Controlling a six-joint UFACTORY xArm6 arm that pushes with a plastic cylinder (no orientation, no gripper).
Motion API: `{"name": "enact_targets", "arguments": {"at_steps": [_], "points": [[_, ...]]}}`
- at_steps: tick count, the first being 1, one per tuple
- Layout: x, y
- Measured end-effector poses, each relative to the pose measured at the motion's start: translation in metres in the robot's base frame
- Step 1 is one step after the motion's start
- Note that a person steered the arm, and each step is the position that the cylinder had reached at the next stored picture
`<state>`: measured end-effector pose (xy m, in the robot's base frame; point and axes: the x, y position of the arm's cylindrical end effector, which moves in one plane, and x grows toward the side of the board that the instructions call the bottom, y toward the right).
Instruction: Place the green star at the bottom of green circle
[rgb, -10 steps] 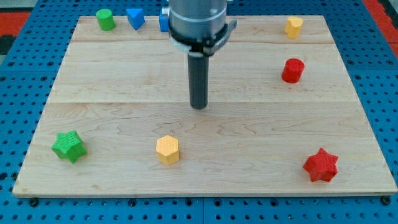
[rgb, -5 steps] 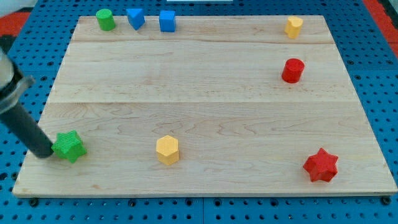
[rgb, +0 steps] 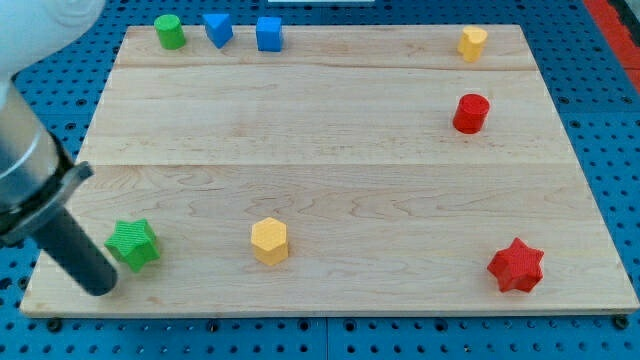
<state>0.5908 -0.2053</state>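
My tip (rgb: 100, 287) rests on the wooden board (rgb: 330, 170) at the view's bottom left, just left of and below the green star (rgb: 133, 244); it grips nothing. The green circle (rgb: 169, 31) stands well apart at the view's top left.

The light is bright and even, and the wooden board (rgb: 330, 150) looks clear and sharp. Blocks make only tiny soft shadows. The big arm (rgb: 25, 170) close by looks blurry.
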Motion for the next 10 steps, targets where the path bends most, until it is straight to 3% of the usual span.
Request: {"name": "enact_targets", "arguments": {"at_steps": [2, 3, 6, 8, 9, 10], "points": [[-0.088, 0.049], [-0.111, 0.057], [-0.120, 0.059], [-0.191, 0.059], [-0.170, 0.071], [-0.170, 0.040]]}}
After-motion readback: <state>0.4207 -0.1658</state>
